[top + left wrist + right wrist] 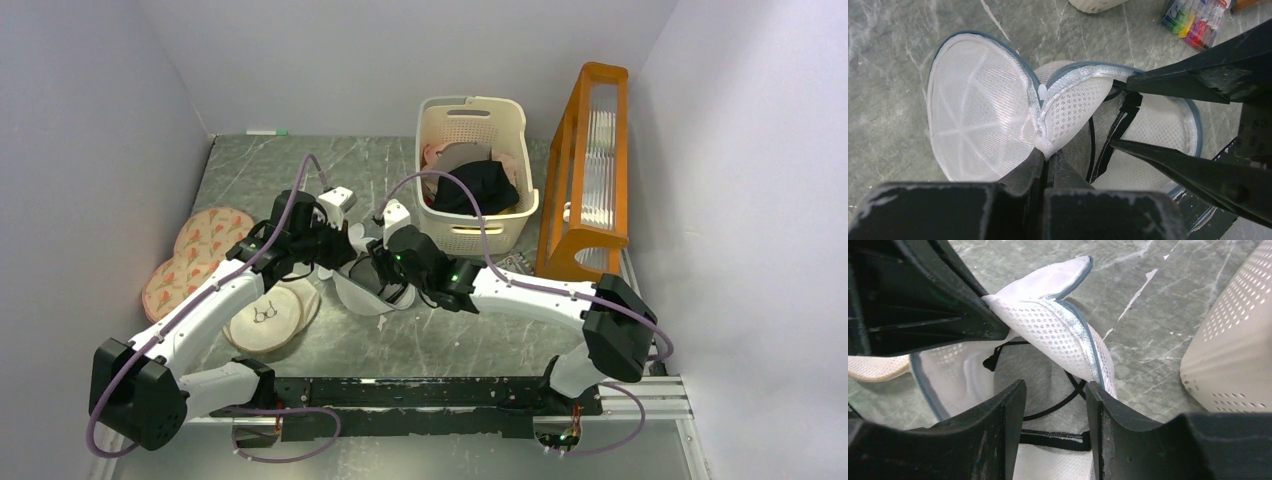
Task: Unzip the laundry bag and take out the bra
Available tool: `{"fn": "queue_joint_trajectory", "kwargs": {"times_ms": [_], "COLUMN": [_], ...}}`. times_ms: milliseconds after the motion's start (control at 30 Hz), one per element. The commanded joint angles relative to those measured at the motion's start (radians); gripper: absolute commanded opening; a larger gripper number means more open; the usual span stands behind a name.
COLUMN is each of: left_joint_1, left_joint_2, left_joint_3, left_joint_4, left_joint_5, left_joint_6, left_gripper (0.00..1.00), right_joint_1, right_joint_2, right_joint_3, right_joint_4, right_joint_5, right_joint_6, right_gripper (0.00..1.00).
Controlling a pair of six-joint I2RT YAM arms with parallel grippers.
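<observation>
at the middle of the table: laundry bag unzipped, bra not yet out

in the top view the laundry bag sits between the two wrists, at 12 o'clock of the arms' bases. its zip is undone and the round lid is thrown back. in the left wrist view the lid lies at 9 o'clock and the body at 3 o'clock, so the opened pouch's long axis runs 9 to 3 there, with the mouth facing up. the bra is inside the body. only its black band and thin straps show plainly (the cups i cannot make out), and the band lies crosswise at 6 o'clock in the right wrist view.

the left gripper is clamped on the bag's rim where lid meets body, holding that edge up. the right gripper hangs over the mouth with its fingers apart and nothing pinched between them.

so the unzipping looks done and removal is the step in hand. the next move likely calls for the right fingers to dip into the mouth, close on a strap or the band, and lift while the left pins the rim.

outward from the bag, a cream basket stands at 1 o'clock and pink patterned pads lie at 9 o'clock.
</observation>
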Motion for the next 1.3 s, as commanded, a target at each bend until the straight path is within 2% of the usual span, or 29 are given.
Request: {"fn": "queue_joint_trajectory", "kwargs": {"times_ms": [0,300,600,833,967,1033,1267], "left_joint_1": [-0.002,-0.004,-0.003,-0.004,-0.004,-0.004,-0.005], "left_joint_2": [-0.014,-0.020,-0.019,-0.014,-0.006,-0.011,-0.001], "left_joint_3": [-0.005,-0.006,-0.004,-0.003,0.000,-0.003,0.000], "left_joint_4": [0.058,0.053,0.047,0.052,0.045,0.044,0.042], "left_joint_5": [0.044,0.041,0.037,0.043,0.051,0.042,0.021], "left_joint_6": [0.014,0.014,0.016,0.019,0.019,0.019,0.020], "left_gripper": [0.07,0.07,0.07,0.07,0.07,0.07,0.07], "right_joint_1": [0.004,0.010,0.019,0.028,0.028,0.031,0.060], "right_joint_2": [0.039,0.067,0.135,0.149,0.185,0.197,0.149], "right_joint_3": [0.043,0.038,0.067,0.034,0.057,0.069,0.062], "right_joint_4": [-0.011,-0.008,-0.038,0.018,0.029,0.023,0.012], "right_joint_5": [0.066,0.067,0.104,0.121,0.149,0.161,0.185], "right_joint_6": [-0.049,-0.070,-0.120,-0.133,-0.156,-0.154,-0.146], "right_gripper": [0.46,0.38,0.40,0.40,0.31,0.22,0.04]}}
